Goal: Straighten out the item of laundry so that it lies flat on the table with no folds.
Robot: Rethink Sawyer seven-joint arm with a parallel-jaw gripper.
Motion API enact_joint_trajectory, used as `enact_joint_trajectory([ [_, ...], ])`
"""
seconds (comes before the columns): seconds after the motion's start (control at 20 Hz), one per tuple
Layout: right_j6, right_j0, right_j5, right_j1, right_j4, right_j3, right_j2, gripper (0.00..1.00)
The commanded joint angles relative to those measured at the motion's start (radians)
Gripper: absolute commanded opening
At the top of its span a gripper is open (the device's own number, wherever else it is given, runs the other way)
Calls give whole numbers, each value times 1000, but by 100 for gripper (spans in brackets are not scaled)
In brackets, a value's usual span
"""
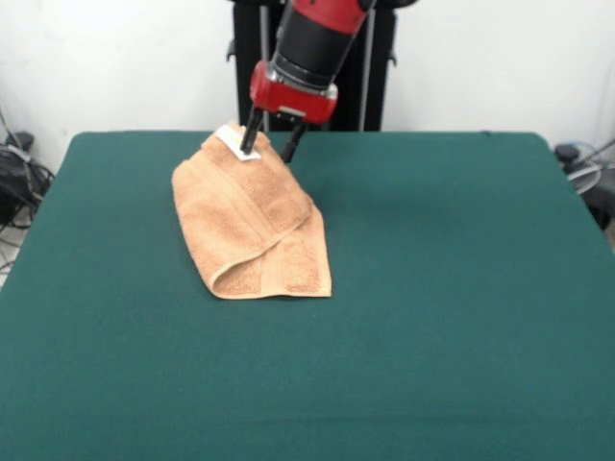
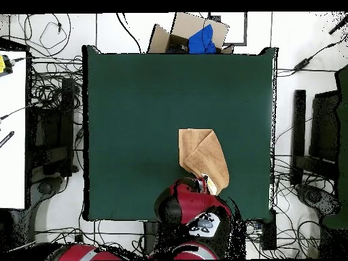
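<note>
My gripper, two dark fingers below a red wrist block, stands spread over the far corner of the peach-orange terry towel, one finger resting on or just above the small white tag and the other just beside the cloth edge; nothing is pinched between them as far as the front view shows. Directly beneath and forward of my gripper the towel lies folded over itself in a wedge, one woven border band running diagonally across the upper layer, the other crossing the lower layer up from the hem. Around it, on all sides of my gripper, spreads the dark green felt-covered table, with wide bare ground beyond the towel. Judged step: securing a grasp on the tagged corner, the unfolding not yet begun. The next move calls for closing on the upper layer only, then drawing it away from the fold so the layers separate.
</note>
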Motion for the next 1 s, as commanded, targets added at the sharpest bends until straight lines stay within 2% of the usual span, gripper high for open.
enact_joint_trajectory([
  [0.05, 203, -5, 7, 14, 71, -34, -7, 100],
  [1.0, 199, -53, -13, -12, 77, -39, -2, 100],
])
